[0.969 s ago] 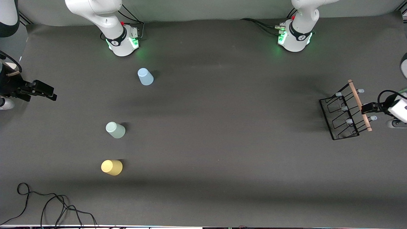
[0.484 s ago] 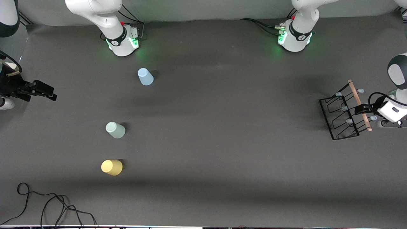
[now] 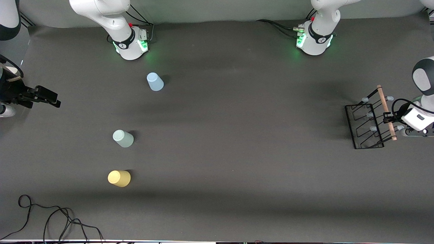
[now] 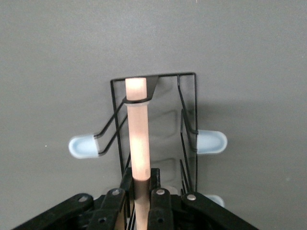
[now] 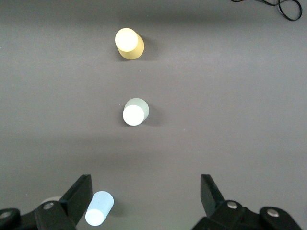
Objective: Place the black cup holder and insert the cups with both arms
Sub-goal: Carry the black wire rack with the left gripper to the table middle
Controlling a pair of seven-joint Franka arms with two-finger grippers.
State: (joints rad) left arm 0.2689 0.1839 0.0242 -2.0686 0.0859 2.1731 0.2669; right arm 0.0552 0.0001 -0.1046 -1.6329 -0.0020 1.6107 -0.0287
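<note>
The black cup holder [image 3: 364, 127] stands on the table [image 3: 237, 152] at the left arm's end, well apart from the three cups. Its long axis runs nearer-to-farther from the front camera, the wooden rod handle [image 3: 385, 112] on top lying along that same line. The pale-blue-tipped pegs [image 4: 85, 146] stick out sideways from the rod, toward either end of the table.

The left gripper [image 3: 387, 118] points almost straight down near the table's edge and is clenched on the wooden rod handle partway along its length; in the left wrist view the fingers [image 4: 160, 206] press the rod from both sides.

The right gripper [image 3: 45, 96] waits in the air at the right arm's end of the table, its jaws spread wide and holding nothing. Measured from the holder, the cups all stand upside down toward the right arm's end: the pale blue cup [image 3: 155, 81] farthest from the front camera, the sage green cup [image 3: 122, 138] nearer, the yellow cup [image 3: 119, 178] nearest.
</note>
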